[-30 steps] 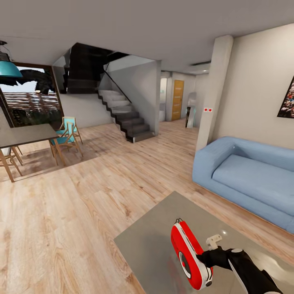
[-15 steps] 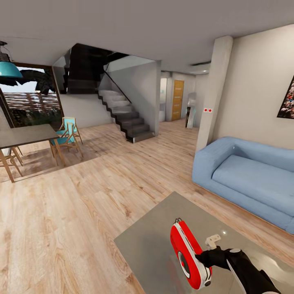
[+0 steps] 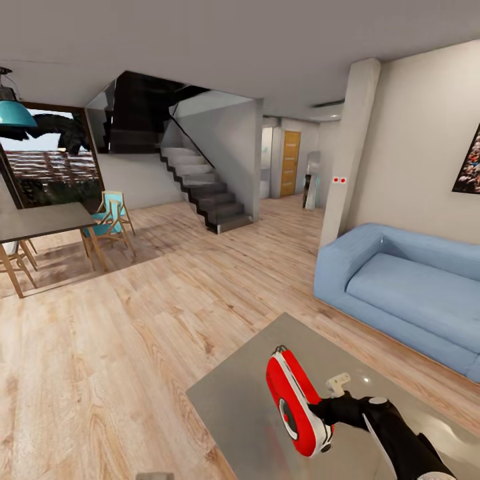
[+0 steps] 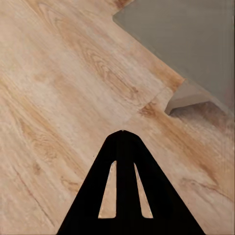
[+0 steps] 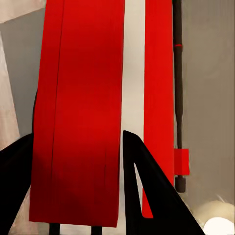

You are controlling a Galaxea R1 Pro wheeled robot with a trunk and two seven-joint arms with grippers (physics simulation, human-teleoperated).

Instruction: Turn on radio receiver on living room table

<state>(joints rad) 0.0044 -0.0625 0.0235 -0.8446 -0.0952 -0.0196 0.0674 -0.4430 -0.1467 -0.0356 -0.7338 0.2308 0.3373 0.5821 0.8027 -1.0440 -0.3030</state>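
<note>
**Radio lifted and swung toward 9 o'clock**

My right gripper [image 3: 328,412] is clamped on the radio receiver [image 3: 295,403], one finger [image 5: 147,196] lying across its white side band and the other against the far red face. In the head view the red box sits at about 5 o'clock, held on edge above the table [image 3: 247,393], its round dial facing the floor side and the wire handle at its far end. Compared with a second ago, it has shifted toward 9 o'clock and slightly away from me, and my wrist has come along with it; the room has not moved, so the camera held steady. I judge this as repositioning the set to reach its switch, which I cannot make out here, so the radio is probably not yet on.

My left gripper [image 4: 125,166] hangs over the wood floor [image 4: 58,88] near the table's corner, its fingers together with nothing between them. The blue sofa [image 3: 407,287] lies at 3 o'clock.
</note>
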